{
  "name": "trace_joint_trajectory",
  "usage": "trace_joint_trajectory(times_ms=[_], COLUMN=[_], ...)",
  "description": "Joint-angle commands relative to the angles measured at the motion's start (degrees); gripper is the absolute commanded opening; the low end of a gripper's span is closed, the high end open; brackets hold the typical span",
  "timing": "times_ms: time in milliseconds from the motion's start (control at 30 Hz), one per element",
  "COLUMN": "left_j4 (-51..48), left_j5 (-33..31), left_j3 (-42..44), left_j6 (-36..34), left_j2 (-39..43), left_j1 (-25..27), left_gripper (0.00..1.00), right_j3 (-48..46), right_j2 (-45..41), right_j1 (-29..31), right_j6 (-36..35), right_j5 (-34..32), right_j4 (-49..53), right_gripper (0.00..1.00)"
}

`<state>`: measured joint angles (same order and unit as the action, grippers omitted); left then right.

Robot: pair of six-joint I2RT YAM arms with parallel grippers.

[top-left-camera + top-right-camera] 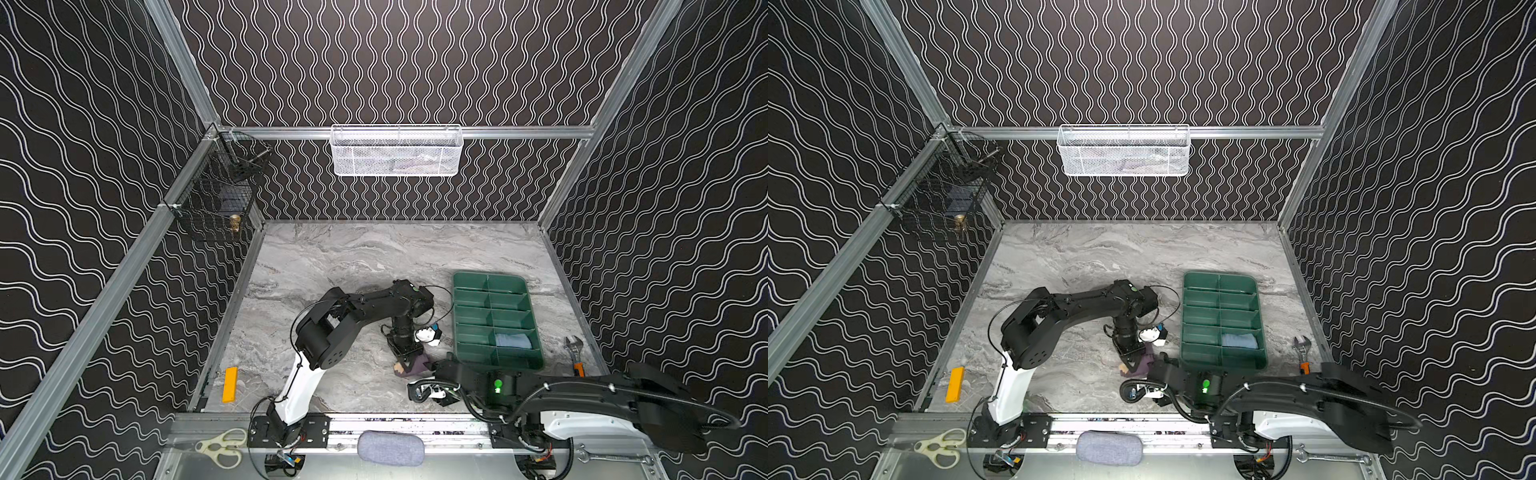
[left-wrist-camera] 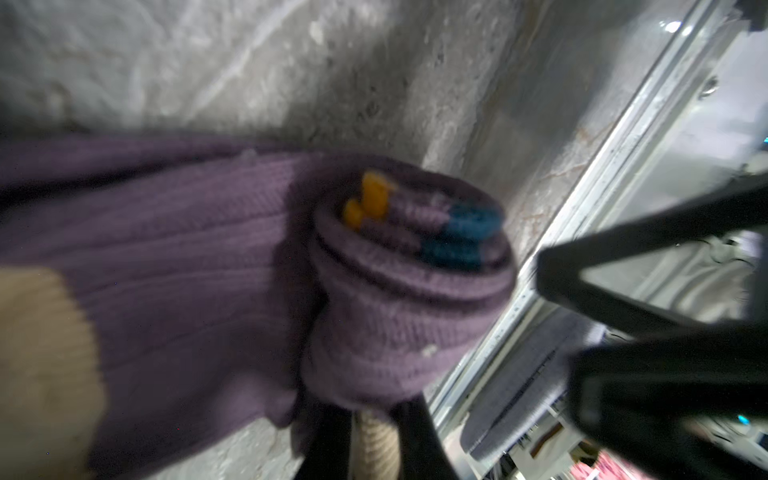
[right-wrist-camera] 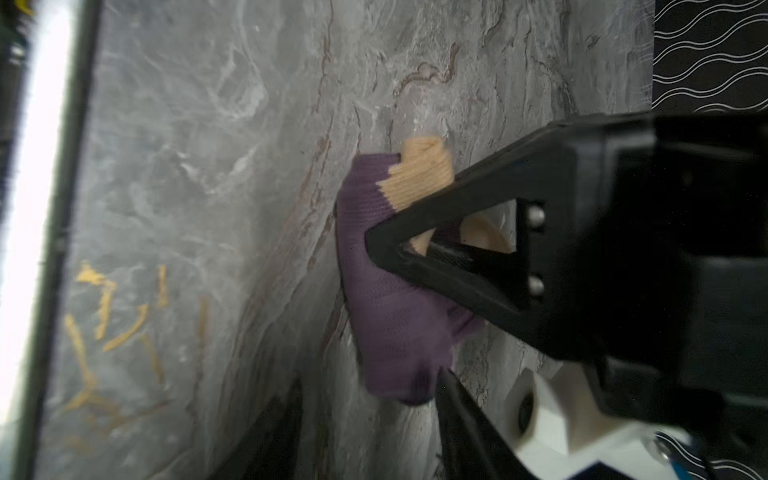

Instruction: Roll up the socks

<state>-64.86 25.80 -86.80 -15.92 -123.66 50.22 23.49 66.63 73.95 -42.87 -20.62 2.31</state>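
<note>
Top views: L arm (image 1: 332, 328) elbow up, wrist pointing down at surface (image 1: 332, 257) centre-front. L tool (image 1: 409, 360) pinching part-rolled purple sock (image 1: 417, 365). R arm (image 1: 582, 390) reaches low from right. R tool (image 1: 435, 368) spread, beside rolled end. Blue sock (image 1: 513, 340) in green tray (image 1: 489, 275) compartment.

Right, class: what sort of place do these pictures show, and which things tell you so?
Probably a robotics lab test cell: an aluminium frame with patterned wall panels encloses the table, the left arm and right arm are bolted to a rail at its front, and a wrench and scissors lie nearby.
</note>
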Motion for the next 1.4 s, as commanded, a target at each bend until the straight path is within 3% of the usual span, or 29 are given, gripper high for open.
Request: trace_joint_trajectory(times_ms=[0, 267, 433, 500, 567, 733, 833, 1033, 1167, 1367], left_j4=[12.3, 13.2, 13.6, 13.9, 14.1, 16.6, 18.0, 19.8, 21.5, 22.2], left_j5=[-14.8, -14.0, -13.0, -13.2, -13.5, -15.2, -16.8, -21.7, -28.6, -42.5], left_j3=[1.1, 0.4, -0.1, 0.2, 0.4, 3.3, 6.2, 13.2, 19.0, 25.5], left_j6=[-3.1, -3.9, -3.8, -3.9, -4.0, -3.0, -2.5, 0.1, 1.9, 2.1], left_j2=[-4.1, -5.9, -5.7, -5.0, -4.2, 0.9, 5.5, 19.4, 32.7, 53.2], left_j1=[-0.4, -1.7, -1.9, -1.8, -1.9, -1.9, -2.2, -4.6, -7.3, -8.9], left_gripper=[0.00, 0.00, 0.00, 0.03, 0.11, 0.47, 0.57, 0.61, 0.63, 0.66], right_j3=[-0.4, -0.3, 2.1, 2.8, 3.6, 7.0, 7.2, 11.2, 15.2, 18.9], right_j2=[3.3, 9.9, 15.3, 15.6, 15.5, 16.0, 15.0, 16.8, 19.6, 22.8], right_j1=[-0.6, -2.8, -3.7, -3.6, -3.6, -3.6, -3.7, -7.6, -11.7, -15.8], right_j6=[-3.7, -5.9, -2.8, -1.1, 0.2, 5.3, 7.3, 8.8, 8.9, 9.4], right_j5=[-1.5, 2.8, 3.9, 5.6, 7.5, 13.5, 17.5, 26.7, 34.9, 41.2], right_j4=[-10.7, -10.8, -4.7, -2.0, 1.4, 11.6, 14.1, 19.6, 23.6, 25.1], right_gripper=[0.54, 0.51, 0.36, 0.24, 0.17, 0.00, 0.00, 0.00, 0.00, 0.00])
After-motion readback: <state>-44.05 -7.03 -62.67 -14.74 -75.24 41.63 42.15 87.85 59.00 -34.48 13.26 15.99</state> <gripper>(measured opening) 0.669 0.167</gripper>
